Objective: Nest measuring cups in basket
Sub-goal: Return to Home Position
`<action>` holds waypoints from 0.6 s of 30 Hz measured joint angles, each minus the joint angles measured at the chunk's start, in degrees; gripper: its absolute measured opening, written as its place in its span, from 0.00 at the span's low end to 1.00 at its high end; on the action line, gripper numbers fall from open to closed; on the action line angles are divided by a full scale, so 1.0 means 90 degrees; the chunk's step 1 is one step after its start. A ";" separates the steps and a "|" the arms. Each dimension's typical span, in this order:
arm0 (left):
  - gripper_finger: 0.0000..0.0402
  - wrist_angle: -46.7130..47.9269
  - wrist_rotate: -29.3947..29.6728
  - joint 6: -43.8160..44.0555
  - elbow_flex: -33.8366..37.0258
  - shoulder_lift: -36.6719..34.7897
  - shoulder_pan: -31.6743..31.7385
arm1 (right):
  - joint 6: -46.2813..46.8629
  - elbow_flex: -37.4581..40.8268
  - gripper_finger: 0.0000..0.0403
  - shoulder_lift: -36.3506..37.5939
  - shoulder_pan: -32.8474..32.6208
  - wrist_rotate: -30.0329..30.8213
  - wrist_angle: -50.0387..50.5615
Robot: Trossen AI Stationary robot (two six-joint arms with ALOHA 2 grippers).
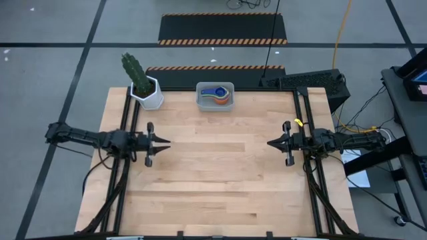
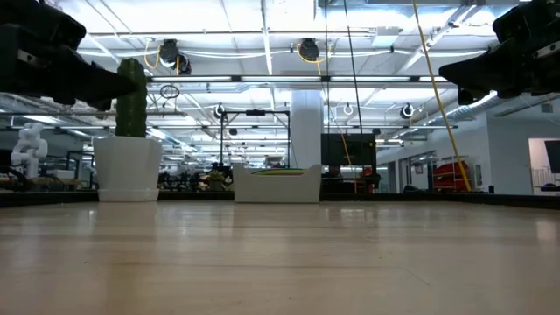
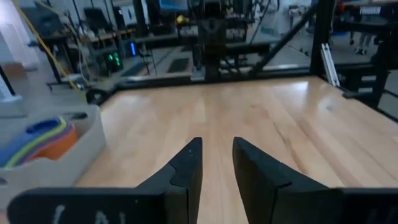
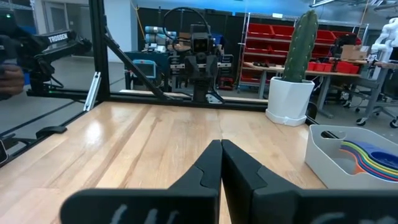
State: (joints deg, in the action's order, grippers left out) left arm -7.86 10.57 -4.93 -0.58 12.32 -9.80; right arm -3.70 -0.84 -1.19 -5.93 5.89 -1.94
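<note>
The measuring cups [image 1: 217, 95] sit nested in the basket [image 1: 215, 107] at the table's [image 1: 213, 180] far edge as the left tool [image 1: 163, 142], narrowly parted, and right tool [image 1: 270, 143], pinched together, hang empty at opposite sides, the right apparently parked, the left still moving, work done.

the measuring cups [image 1: 215, 95] sit nested, handles fanned, inside the pale basket [image 1: 215, 105] at my table's far edge.

potted cactus [image 1: 143, 84] on wooden table [image 1: 213, 177] corner
</note>
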 joint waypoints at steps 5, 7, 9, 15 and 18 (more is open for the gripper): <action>0.23 0.0116 -0.0037 -0.0192 0.0000 -0.0581 0.0173 | 0.0000 0.0000 0.00 0.0000 0.0000 0.0002 -0.0002; 0.23 0.0306 -0.0152 -0.0238 0.0000 -0.0854 0.0259 | 0.0000 0.0000 0.00 0.0000 0.0000 0.0001 -0.0001; 0.23 0.0578 -0.0241 -0.0253 0.0000 -0.1140 0.0370 | 0.0000 0.0000 0.00 0.0000 0.0000 0.0000 -0.0002; 0.23 0.0715 -0.0658 -0.0260 -0.0015 -0.1324 0.0689 | 0.0000 0.0000 0.00 -0.0002 0.0000 0.0002 -0.0005; 0.23 0.0725 -0.0656 -0.0230 -0.0015 -0.1240 0.0868 | -0.0002 0.0000 0.00 -0.0002 0.0000 0.0002 -0.0009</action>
State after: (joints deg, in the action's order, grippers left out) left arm -1.34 4.67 -6.99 -0.71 1.16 -1.99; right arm -3.73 -0.84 -1.21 -5.93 5.91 -2.02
